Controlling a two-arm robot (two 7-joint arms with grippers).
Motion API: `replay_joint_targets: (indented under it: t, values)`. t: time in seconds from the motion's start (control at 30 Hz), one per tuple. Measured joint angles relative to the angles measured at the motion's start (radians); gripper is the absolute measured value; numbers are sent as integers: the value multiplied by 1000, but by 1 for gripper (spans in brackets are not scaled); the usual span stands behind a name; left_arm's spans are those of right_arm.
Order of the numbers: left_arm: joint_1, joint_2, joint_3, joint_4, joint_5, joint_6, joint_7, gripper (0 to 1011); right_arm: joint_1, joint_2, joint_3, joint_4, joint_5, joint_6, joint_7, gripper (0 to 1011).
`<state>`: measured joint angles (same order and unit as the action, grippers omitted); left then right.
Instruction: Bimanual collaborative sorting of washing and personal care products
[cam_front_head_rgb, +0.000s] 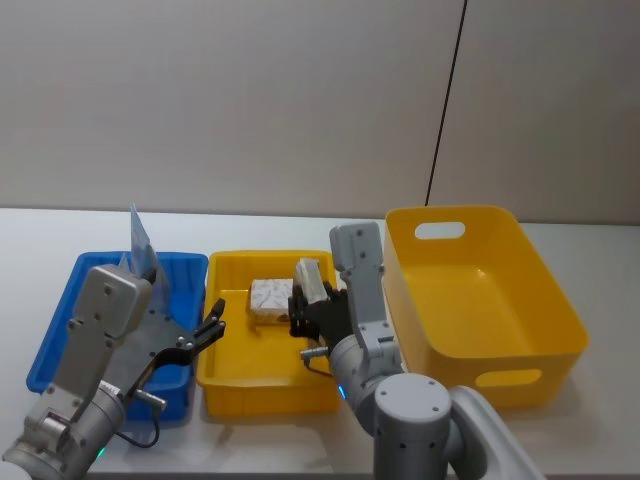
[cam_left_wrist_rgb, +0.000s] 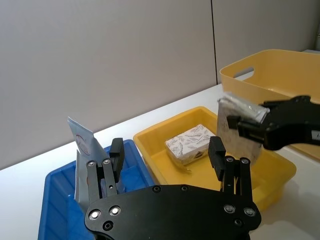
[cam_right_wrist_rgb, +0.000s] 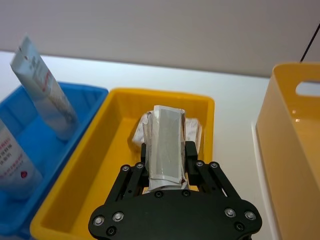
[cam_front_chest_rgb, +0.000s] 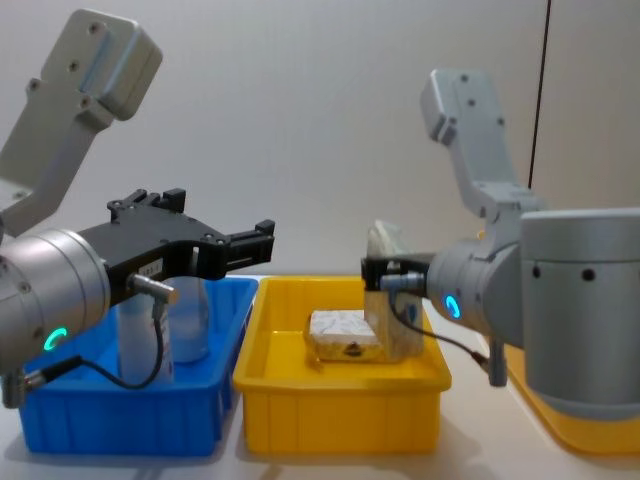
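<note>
My right gripper (cam_right_wrist_rgb: 167, 152) is shut on a cream-white wrapped block (cam_right_wrist_rgb: 167, 142), held upright above the yellow tray (cam_front_head_rgb: 270, 257). A second wrapped block (cam_front_head_rgb: 270, 297) lies flat in that tray, just beyond the held one (cam_front_chest_rgb: 385, 300). A light-blue-and-white tube with red marks (cam_right_wrist_rgb: 42, 95) stands leaning in the blue tray (cam_front_head_rgb: 190, 262), with another tube (cam_right_wrist_rgb: 12, 160) beside it. My left gripper (cam_front_head_rgb: 212, 328) is open and empty, hovering over the blue tray's right side with its fingers toward the yellow tray. In the chest view it (cam_front_chest_rgb: 245, 245) hangs above the tubes (cam_front_chest_rgb: 190, 320).
A big yellow tub (cam_front_head_rgb: 480, 300) with handle slots stands to the right of the yellow tray, close to my right arm. All three containers sit side by side on a white table (cam_front_head_rgb: 600, 240) against a grey wall.
</note>
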<state>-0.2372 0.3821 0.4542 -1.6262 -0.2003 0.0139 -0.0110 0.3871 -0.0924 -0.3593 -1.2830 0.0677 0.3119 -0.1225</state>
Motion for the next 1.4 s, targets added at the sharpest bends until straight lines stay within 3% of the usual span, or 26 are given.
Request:
replay_joint_targets:
  t: [0.27, 0.5, 0.93, 1.4]
  values:
    - [0, 0, 0, 0, 0, 0, 0, 1001, -16, 22, 13, -58, -11, -66, 7, 359]
    - [0, 0, 0, 0, 0, 0, 0, 1001, -30, 47, 42, -121, -28, -80, -6, 359]
    - [0, 0, 0, 0, 0, 0, 0, 1001, -42, 96, 113, -211, -55, 8, -38, 359]
    - [0, 0, 0, 0, 0, 0, 0, 1002, -31, 124, 172, -197, -55, 95, -33, 359]
